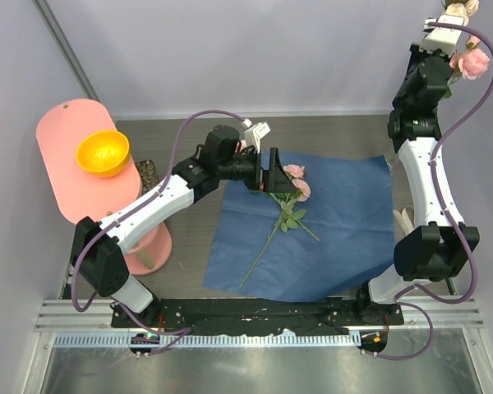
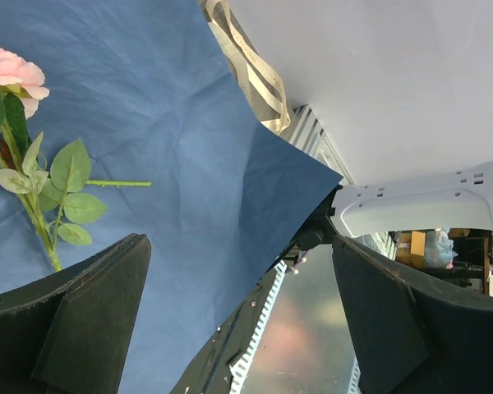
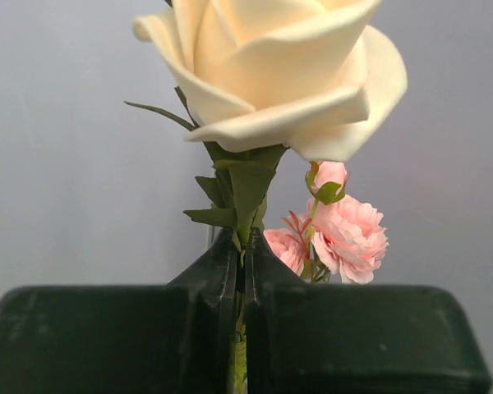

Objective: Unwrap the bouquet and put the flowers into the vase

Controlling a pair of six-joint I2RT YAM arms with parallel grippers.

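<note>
Risk: the cream rose [image 3: 271, 74] may pivot or slip, since the right gripper [image 3: 240, 263] pinches only its thin stem, high at far right, while the left gripper [image 2: 246, 287] hangs agape beside the pink roses [image 1: 296, 182] lying on the blue paper [image 1: 353, 222].
</note>
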